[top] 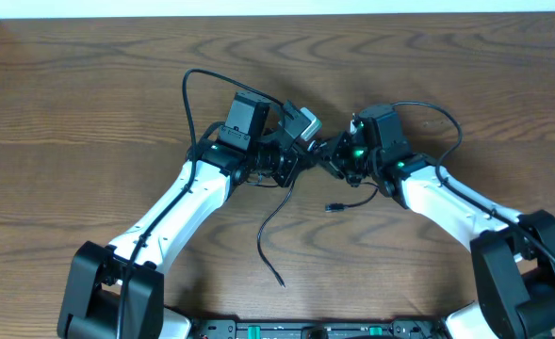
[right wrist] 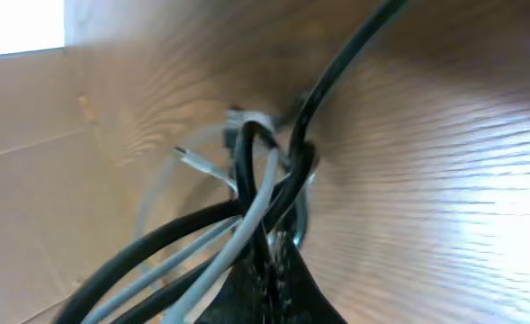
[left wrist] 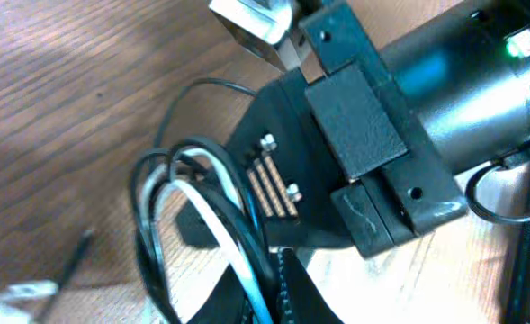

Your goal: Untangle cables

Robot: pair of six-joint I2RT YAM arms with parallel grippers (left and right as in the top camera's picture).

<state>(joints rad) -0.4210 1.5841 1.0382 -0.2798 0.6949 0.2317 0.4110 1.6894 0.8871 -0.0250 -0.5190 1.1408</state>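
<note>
Left gripper [left wrist: 282, 283] and right gripper [right wrist: 269, 270] each pinch the black cable; ease them apart left-right, judging loops slip free without tightening.

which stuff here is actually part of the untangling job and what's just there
Part of the job:
black cable
white cable
left claw, shut on both cables, and right claw, shut on the black cable

Just there:
wooden table
thick black wires fixed to the arms

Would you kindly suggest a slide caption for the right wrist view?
Right gripper shut on the tangled black cable, black and white loops bunched above the wooden table.
</note>
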